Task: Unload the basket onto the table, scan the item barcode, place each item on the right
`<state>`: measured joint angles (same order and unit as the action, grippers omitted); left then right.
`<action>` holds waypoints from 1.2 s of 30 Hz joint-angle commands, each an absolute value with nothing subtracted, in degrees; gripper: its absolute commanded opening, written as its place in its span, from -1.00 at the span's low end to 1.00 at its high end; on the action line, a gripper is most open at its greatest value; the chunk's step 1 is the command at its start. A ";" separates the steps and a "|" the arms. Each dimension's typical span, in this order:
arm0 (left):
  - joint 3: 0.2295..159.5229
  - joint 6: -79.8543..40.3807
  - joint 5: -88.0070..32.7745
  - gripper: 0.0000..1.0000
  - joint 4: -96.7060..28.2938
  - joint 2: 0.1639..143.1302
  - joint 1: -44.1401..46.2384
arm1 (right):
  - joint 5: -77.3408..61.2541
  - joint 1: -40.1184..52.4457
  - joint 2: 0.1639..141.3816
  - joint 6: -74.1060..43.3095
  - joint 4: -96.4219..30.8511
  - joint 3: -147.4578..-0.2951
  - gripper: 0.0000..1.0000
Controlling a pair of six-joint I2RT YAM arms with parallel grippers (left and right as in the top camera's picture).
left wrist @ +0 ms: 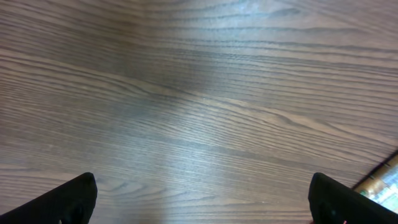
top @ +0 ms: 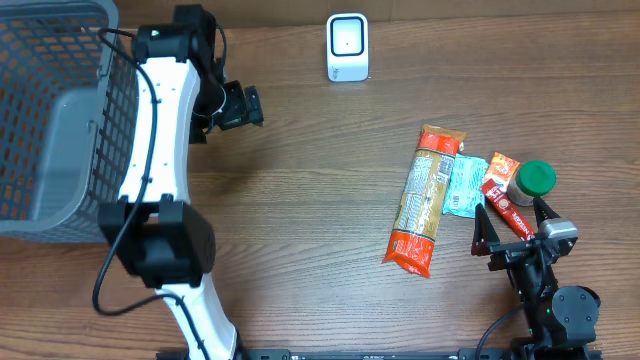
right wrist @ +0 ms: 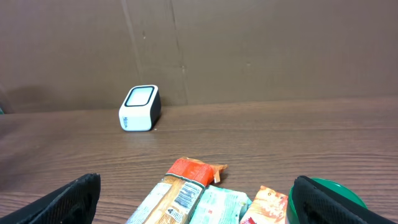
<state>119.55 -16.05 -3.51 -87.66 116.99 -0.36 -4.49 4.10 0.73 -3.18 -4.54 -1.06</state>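
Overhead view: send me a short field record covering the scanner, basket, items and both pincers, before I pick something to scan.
scanner: white barcode scanner, far side, centre
basket: grey mesh basket, far left
items: pasta bag, teal packet, orange packet, red packet, green-lidded jar, clustered at right
left pincer: open, empty, beside the basket
right pincer: open, empty, at the near side of the items
task state: no item picked up yet

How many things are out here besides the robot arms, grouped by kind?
Packets: 4, pasta bag, teal packet, orange packet, red packet
Jars: 1, green-lidded jar
Scanners: 1, white scanner
Baskets: 1, grey mesh basket
Total: 7
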 commanded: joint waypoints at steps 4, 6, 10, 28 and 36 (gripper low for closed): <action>120.09 -14.96 -4.05 0.99 -87.72 98.85 -0.03 | -4.64 3.73 0.16 -2.94 -4.40 -0.45 1.00; 120.09 -14.98 -4.08 0.99 -87.74 93.58 -0.03 | -4.62 3.73 0.16 -2.94 -4.40 -0.45 1.00; 120.09 -14.96 -4.08 0.99 -87.74 81.38 -0.03 | -4.62 3.73 0.16 -2.94 -4.40 -0.45 1.00; 119.85 -14.96 -4.08 0.99 -96.20 51.77 -0.34 | -4.62 3.73 0.16 -2.94 -4.40 -0.45 1.00; 109.56 -14.98 -4.05 0.99 -96.79 45.45 -0.40 | -4.64 3.73 0.16 -2.94 -4.40 -0.45 1.00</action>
